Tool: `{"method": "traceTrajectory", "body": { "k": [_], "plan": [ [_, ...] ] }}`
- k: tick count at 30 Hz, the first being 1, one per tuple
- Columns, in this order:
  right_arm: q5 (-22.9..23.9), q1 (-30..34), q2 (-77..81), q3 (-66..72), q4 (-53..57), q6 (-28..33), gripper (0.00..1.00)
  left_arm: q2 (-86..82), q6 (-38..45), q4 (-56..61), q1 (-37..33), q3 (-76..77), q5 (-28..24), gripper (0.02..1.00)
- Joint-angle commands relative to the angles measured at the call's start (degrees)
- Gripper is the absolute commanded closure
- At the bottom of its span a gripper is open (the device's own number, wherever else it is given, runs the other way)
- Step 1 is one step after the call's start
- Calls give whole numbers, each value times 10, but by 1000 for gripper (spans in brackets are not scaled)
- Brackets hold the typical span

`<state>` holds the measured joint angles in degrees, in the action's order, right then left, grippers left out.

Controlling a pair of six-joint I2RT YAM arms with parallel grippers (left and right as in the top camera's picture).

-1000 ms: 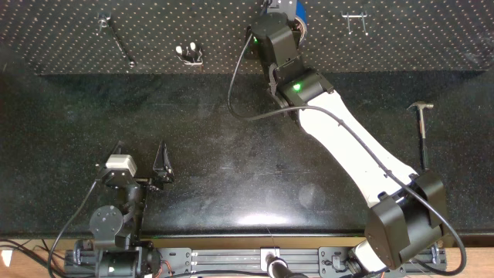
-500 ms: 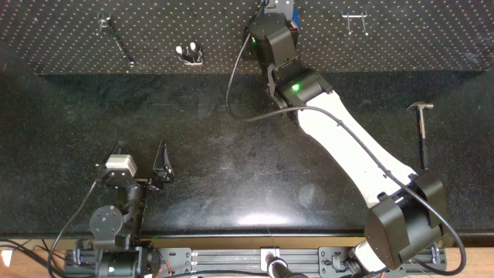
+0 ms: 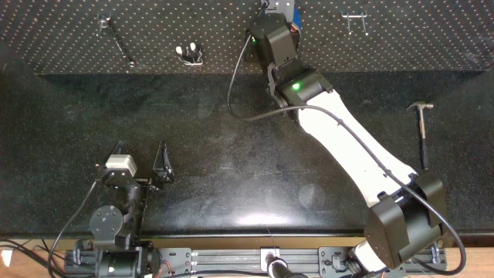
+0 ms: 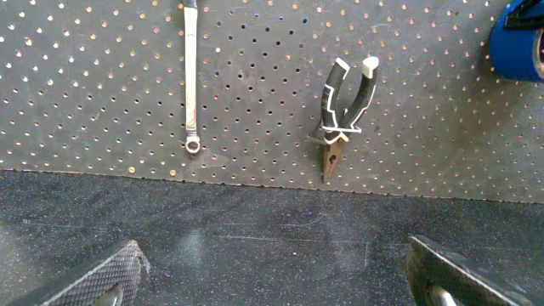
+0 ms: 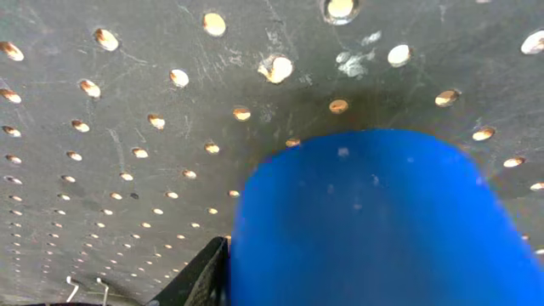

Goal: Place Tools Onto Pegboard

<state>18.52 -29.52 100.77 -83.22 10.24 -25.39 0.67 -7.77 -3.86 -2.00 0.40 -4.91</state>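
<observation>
Resting between the right fingers [image 5: 208, 272], blue roll [image 5: 365, 221] held at the pegboard [image 5: 127, 110].

a workshop bench: a perforated pegboard [image 4: 255, 85] hung with wrench [image 4: 190, 76] and pliers [image 4: 342, 119] above a dark worktop [image 3: 216, 139].

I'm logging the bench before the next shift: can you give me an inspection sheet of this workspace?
Surface: black worktop, scuffed; pegboard behind it.
Job's things: wrench and pliers hang on the pegboard; hammer lies on the worktop at the right; blue roll held at the pegboard; one hook empty.
Clutter: nothing seen.
Claws: left claw open, facing the pegboard; right claw shut on the blue roll.
Cables: black cable loops off the right arm.
Surroundings: nothing seen.
</observation>
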Motion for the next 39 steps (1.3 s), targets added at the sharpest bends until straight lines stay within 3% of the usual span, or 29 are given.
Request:
{"method": "traceTrajectory", "body": {
  "k": [1,39],
  "plan": [
    [14,3,-9,-10,7,2,652,-5,-2,-5,-2,-1,8,23],
    [14,-6,-45,4,51,2,654,-5,-2,-5,-2,-1,8,23]
  ]
}}
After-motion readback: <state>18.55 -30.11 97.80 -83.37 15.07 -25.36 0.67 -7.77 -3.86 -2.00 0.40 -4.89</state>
